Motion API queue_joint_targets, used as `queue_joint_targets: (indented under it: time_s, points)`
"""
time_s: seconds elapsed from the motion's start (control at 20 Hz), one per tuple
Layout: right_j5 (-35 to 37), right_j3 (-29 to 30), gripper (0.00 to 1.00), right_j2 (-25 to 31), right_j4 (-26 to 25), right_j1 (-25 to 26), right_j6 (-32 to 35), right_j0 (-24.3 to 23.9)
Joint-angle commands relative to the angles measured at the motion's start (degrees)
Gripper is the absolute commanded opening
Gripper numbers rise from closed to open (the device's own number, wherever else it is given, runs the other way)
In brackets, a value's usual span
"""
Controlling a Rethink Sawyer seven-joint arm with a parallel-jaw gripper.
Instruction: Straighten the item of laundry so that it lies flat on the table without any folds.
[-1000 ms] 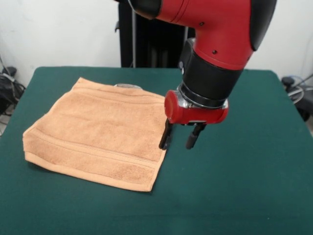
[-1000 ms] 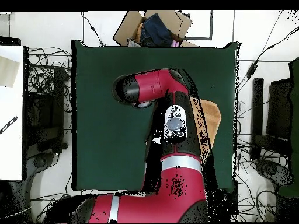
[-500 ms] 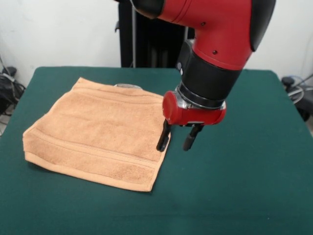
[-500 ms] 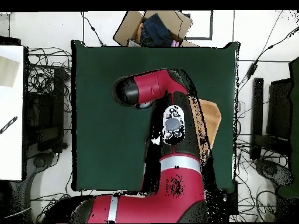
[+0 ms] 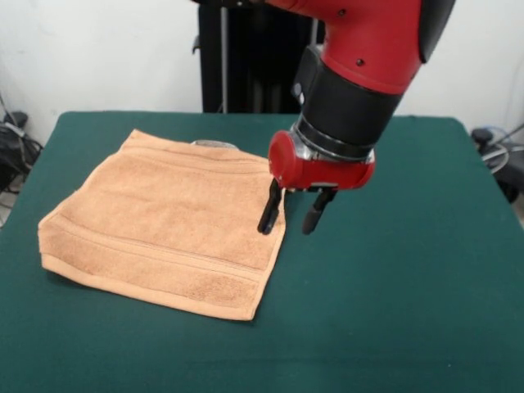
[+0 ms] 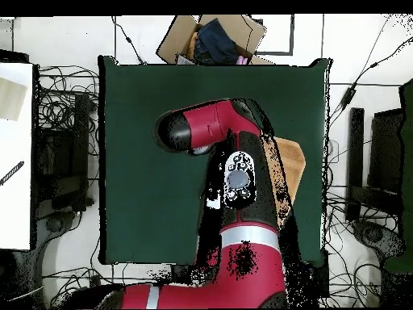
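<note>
The gripper (image 5: 286,218) has risen and shifted slightly left since a second ago, its jaws spread and empty above the right edge of the towel (image 5: 164,221), which lies on the table's (image 5: 409,286) left half.

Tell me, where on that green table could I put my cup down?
Free: the wide green stretch of table right of the gripper, and the front strip below the towel. Crowded: the towel's right edge, where the open gripper hangs under the arm.
</note>
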Motion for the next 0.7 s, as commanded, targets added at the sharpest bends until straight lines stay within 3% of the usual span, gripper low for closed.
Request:
queue_joint_targets:
  time_s: [0.05, 0.7]
  points:
    - [-1.98, 10.14, 1.0, 0.42, -2.85, -2.63, -0.3, -0.65]
    - [-0.3, 13.03, 1.0, -0.17, -3.24, -4.73, -0.52, -0.74]
